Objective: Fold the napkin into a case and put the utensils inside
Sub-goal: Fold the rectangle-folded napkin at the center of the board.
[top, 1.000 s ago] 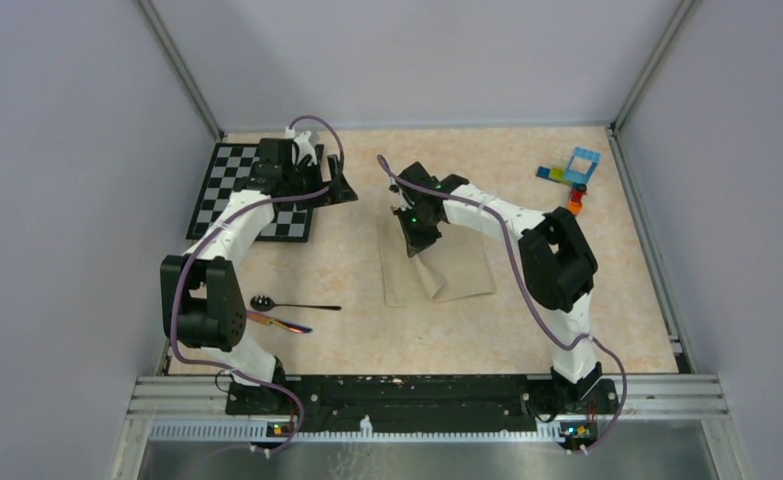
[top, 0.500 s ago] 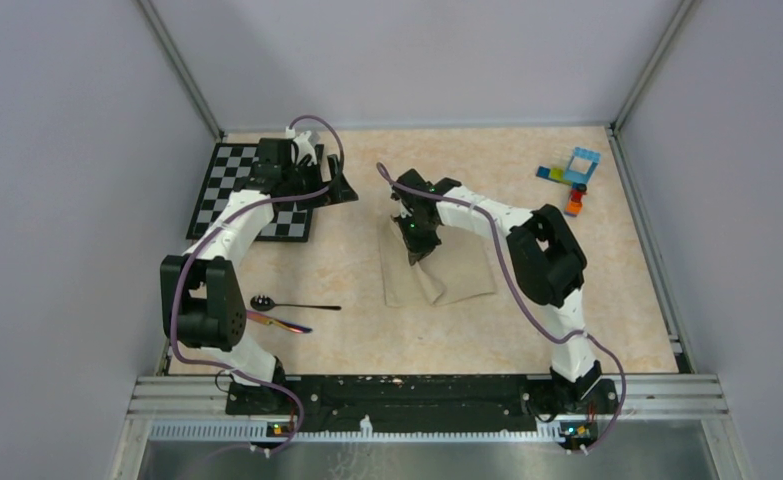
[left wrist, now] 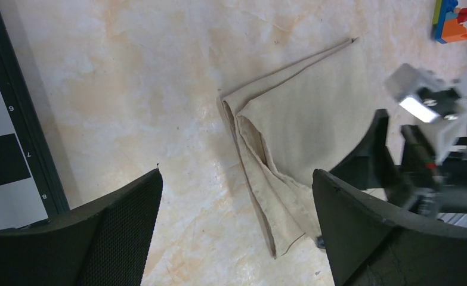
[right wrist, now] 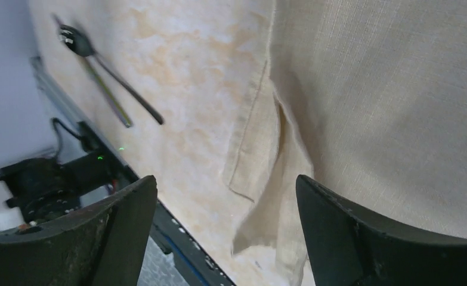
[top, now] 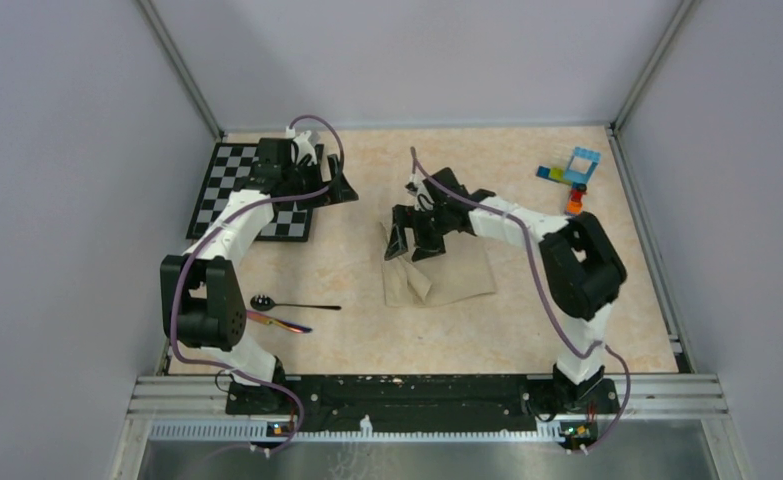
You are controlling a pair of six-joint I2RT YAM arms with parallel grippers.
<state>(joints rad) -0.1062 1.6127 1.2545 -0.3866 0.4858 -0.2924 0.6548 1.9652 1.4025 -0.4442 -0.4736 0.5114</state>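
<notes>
Napkin (top: 452,275): lying partly folded in the middle of the desk (top: 367,335), creased flap overlapping along its left side.
Right end effector (top: 412,247): hanging over the napkin's far-left part, jaws standing wide, gripping nothing.
Left end effector (top: 341,190): hovering by the right edge of the chequered board (top: 222,185), jaws spread wide, holding nothing.
Utensils (top: 263,302): resting together near the left arm's base, well apart from the napkin.
Toy bricks (top: 570,175): sitting at the far right corner.
</notes>
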